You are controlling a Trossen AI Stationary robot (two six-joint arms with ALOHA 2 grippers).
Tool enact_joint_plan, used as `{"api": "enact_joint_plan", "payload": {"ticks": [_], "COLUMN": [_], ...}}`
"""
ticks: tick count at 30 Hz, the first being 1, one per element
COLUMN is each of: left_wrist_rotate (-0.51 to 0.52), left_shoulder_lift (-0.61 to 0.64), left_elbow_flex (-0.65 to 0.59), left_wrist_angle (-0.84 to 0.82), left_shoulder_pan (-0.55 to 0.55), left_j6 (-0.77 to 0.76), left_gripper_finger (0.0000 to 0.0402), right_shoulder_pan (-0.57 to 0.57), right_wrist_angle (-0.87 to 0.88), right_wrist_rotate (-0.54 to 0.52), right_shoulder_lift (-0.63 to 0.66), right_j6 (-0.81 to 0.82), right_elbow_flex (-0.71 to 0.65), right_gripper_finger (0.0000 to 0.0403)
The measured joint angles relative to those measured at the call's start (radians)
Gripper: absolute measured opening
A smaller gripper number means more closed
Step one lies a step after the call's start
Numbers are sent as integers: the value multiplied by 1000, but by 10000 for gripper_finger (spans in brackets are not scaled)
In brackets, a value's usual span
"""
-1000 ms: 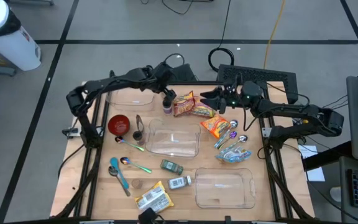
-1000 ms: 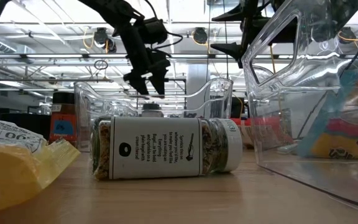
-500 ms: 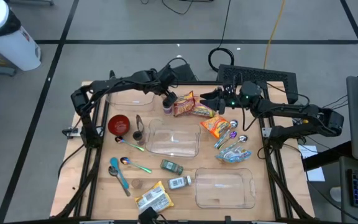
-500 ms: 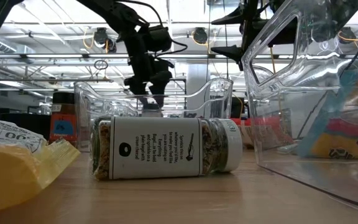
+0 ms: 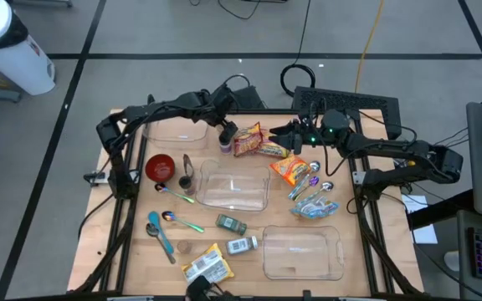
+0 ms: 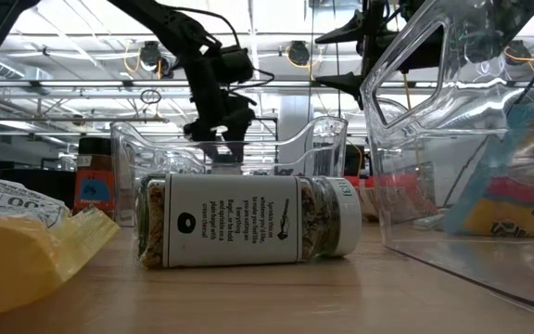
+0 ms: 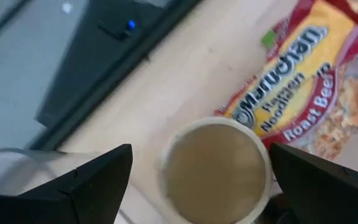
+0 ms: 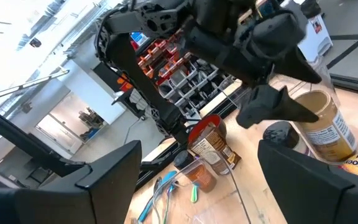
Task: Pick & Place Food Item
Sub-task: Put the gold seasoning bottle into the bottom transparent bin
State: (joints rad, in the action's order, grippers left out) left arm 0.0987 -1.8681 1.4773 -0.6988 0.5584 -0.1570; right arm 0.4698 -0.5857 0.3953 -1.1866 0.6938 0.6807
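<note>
Light is even and bright from overhead; in the high view we see only faint, short shadows on the table (image 5: 141, 251). In the low view the ceiling lamps (image 6: 295, 51) blow out, and the clear bin (image 6: 452, 139) carries glare streaks. The jar (image 6: 248, 221) there is sharp; the yellow packet (image 6: 26, 250) at the near edge is soft. The left wrist view is blurred in part. The right wrist view is bright and washed out at its windows (image 8: 17, 37).

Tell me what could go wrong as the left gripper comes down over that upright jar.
1. The left gripper, jaws open, straddles the jar; an off-centre close could tip it.
2. The ramen packet lies right beside the jar, so a finger may snag it.
3. The right gripper hovers open nearby; the arms could crowd each other.
</note>
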Motion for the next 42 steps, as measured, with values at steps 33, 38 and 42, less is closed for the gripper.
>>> {"api": "enact_joint_plan", "payload": {"ticks": [33,38,42], "left_wrist_rotate": [-27,48,58], "left_shoulder_lift": [-66,-61,-61], "left_elbow_flex": [53,237,396], "left_wrist_angle": [-74,-248,-367], "left_shoulder_pan": [-2,-2,-2], "left_j6": [78,205,269], "left_gripper_finger": [278,278,278], "right_shoulder_pan": [0,0,0], "right_wrist_angle": [37,31,-17], "right_wrist_rotate": [0,-1,0], "right_shoulder_lift": [0,0,0], "right_j6": [-37,-37,-33], "right_elbow_flex": [0,0,0], "right_gripper_finger": [318,318,318]}}
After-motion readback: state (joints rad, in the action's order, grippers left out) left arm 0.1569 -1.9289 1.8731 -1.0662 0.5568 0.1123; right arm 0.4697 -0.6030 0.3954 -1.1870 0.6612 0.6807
